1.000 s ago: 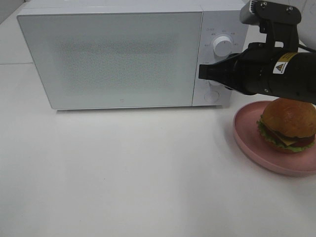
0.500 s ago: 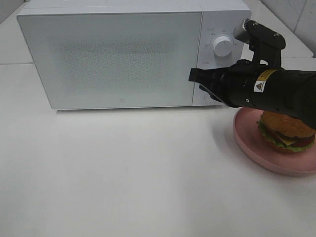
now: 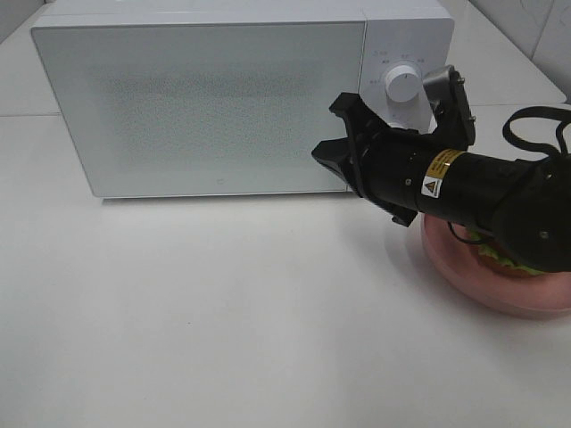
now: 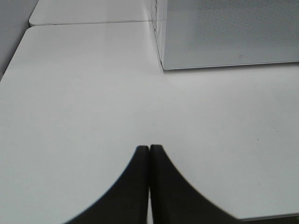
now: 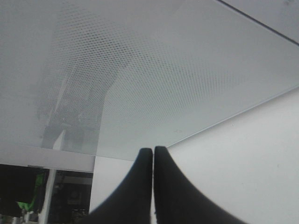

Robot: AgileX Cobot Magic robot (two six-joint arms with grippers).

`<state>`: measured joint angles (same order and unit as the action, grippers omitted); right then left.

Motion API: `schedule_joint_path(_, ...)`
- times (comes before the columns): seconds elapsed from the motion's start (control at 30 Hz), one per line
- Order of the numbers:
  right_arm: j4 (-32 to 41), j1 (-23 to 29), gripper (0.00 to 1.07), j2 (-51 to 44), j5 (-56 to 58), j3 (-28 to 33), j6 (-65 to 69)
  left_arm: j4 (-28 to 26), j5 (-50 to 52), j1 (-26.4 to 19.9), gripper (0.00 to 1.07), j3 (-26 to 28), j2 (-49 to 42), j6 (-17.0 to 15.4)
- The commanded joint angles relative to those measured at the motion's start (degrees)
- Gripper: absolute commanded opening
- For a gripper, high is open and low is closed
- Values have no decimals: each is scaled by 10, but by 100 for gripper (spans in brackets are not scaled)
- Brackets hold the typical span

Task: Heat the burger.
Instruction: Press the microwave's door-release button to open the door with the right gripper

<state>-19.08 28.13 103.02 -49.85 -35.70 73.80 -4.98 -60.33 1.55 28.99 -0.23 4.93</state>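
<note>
The burger [image 3: 508, 261] is almost wholly hidden behind the right arm [image 3: 482, 192], with only a sliver of green lettuce showing under it. The pink plate [image 3: 482, 290] beneath is half covered by that arm and cut off at the right edge. The same arm hides the lower control panel of the microwave [image 3: 214, 107], whose markings around the dial [image 3: 401, 86] are too small to read.
</note>
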Motion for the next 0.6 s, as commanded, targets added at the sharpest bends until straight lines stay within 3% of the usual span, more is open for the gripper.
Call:
schedule_joint_path(0.03, 22, 2, 0, 10, -15, -5, 44, -4, 7, -1, 0, -2, -12, 1)
schedule_joint_path(0.33, 177, 2, 0, 10, 11, -5, 43, -4, 7, -1, 0, -2, -12, 1)
schedule_joint_path(0.6, 206, 2, 0, 10, 33, -5, 66, -4, 7, -1, 0, -2, -12, 1)
